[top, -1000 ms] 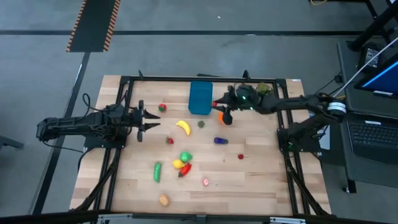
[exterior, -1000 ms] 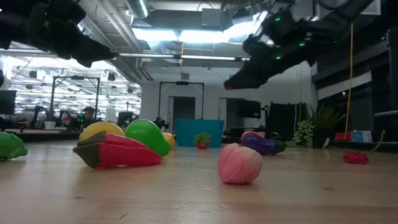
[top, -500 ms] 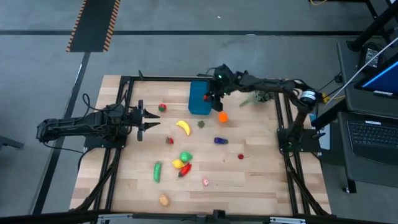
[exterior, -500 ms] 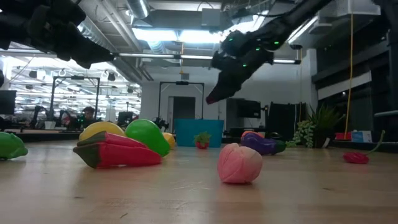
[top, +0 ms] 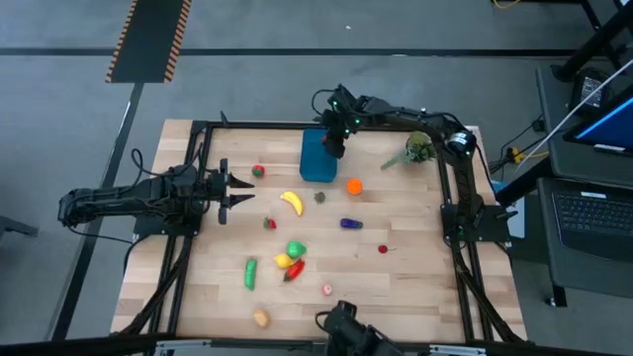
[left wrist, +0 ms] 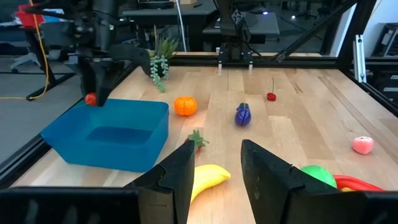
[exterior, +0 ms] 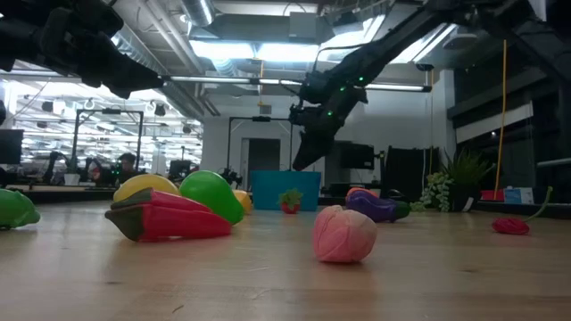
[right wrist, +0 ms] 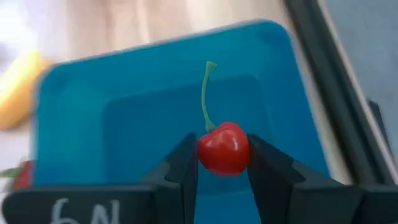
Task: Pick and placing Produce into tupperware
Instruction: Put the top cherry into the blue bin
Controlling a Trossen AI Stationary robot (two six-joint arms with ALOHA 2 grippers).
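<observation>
Hanging over tupperware (right wrist: 155,124): gripper-held cherry (right wrist: 223,148).

Glossy red cherry (right wrist: 223,148); smooth teal plastic tub (right wrist: 161,112); matt wood table (top: 396,287).

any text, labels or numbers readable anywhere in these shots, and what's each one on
White handwritten marks, roughly "6N", partly cut off: on the dark bar beneath the right gripper, whose jaws hold a red cherry over the teal tub.
Blue laptop screen beside the table: too small to read.
Toys, tub, table: no text visible.
</observation>
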